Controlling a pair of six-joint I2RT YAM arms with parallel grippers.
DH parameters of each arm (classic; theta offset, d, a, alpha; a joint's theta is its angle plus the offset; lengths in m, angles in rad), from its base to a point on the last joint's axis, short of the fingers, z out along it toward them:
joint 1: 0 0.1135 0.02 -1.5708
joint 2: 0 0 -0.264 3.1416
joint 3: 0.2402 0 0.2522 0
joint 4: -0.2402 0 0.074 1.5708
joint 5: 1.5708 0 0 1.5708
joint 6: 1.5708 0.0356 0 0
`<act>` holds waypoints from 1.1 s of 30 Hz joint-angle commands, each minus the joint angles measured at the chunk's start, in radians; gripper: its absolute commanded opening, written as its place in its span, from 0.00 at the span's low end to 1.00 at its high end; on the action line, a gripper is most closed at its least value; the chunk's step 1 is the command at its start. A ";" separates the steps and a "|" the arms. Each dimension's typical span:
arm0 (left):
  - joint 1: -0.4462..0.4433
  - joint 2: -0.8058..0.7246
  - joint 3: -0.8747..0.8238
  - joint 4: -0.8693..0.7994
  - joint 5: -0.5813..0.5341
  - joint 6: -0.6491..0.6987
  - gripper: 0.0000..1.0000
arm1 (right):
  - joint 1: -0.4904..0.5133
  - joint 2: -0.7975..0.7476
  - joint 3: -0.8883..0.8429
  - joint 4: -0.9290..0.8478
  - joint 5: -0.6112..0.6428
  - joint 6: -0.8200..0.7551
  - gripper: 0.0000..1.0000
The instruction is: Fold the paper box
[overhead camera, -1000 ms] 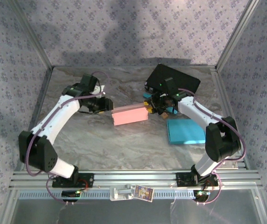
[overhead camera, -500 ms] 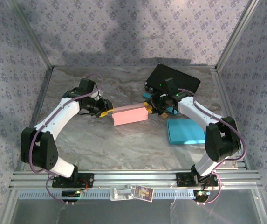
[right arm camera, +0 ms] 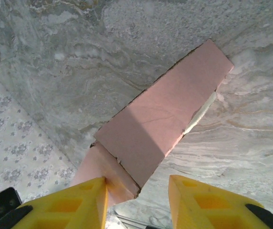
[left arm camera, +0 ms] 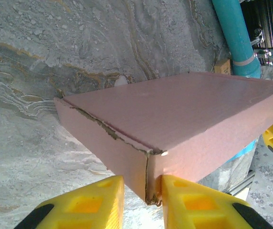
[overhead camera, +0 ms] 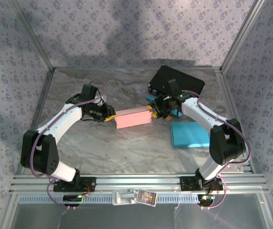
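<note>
The pink paper box (overhead camera: 133, 118) stands upright near the middle of the tabletop (overhead camera: 126, 157), a little toward the far edge, with its long sides running left to right. It looks already closed into a tall, narrow block, so the work now seems to be at its ends and seams.

The left gripper (overhead camera: 109, 116) is at the left end of the box. In the left wrist view its yellow fingers (left arm camera: 193, 202) stand narrow, with one lower corner of the box between them, where the seam is ragged. Whether they really pinch the cardboard cannot be told. The right gripper (overhead camera: 154, 113) is at the right end with its claw wide. The end of the box sits between the fingers, touching one and apart from the other.

To do this step well, the right arm should probably keep its end steady, so that the box does not slide or turn on the smooth marble when the left side presses. The left fingers should close gently on the corner and press the wall flat. They should not pull it, because the ragged seam could open more. The blue flat box (overhead camera: 189, 134) and the black case (overhead camera: 176, 81) lie near the right arm, which leaves it little room for wide moves.
</note>
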 commanded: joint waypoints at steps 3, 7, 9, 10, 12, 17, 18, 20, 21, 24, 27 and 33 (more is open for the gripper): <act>-0.005 0.028 -0.030 -0.053 -0.066 0.031 0.25 | -0.004 0.002 0.118 -0.190 0.078 -0.110 0.47; -0.005 0.028 -0.024 -0.059 -0.066 0.037 0.24 | -0.003 0.000 0.136 -0.177 0.075 -0.103 0.49; -0.006 0.030 -0.023 -0.059 -0.063 0.037 0.24 | -0.001 0.007 0.136 -0.177 0.074 -0.103 0.48; -0.006 0.030 -0.020 -0.060 -0.064 0.038 0.24 | -0.001 0.014 0.132 -0.185 0.072 -0.102 0.46; -0.008 0.033 -0.013 -0.066 -0.066 0.041 0.24 | -0.002 0.021 0.111 -0.191 0.067 -0.097 0.44; -0.015 0.034 -0.007 -0.079 -0.076 0.051 0.24 | 0.003 0.057 0.047 -0.215 0.047 -0.103 0.43; -0.017 0.035 -0.007 -0.079 -0.078 0.051 0.24 | 0.004 0.063 0.034 -0.214 0.044 -0.104 0.43; -0.020 0.035 -0.006 -0.084 -0.081 0.056 0.24 | 0.004 0.059 0.023 -0.212 0.047 -0.105 0.43; -0.021 0.033 -0.007 -0.084 -0.083 0.057 0.24 | 0.004 0.054 0.023 -0.215 0.051 -0.107 0.42; -0.029 0.022 -0.005 -0.084 -0.091 0.065 0.24 | 0.002 0.029 0.040 -0.225 0.065 -0.128 0.43; -0.050 -0.001 0.001 -0.079 -0.095 0.087 0.24 | 0.001 0.012 0.068 -0.239 0.066 -0.181 0.42; -0.162 -0.095 -0.062 -0.003 -0.129 0.132 0.24 | 0.011 -0.059 0.027 -0.260 0.054 -0.350 0.37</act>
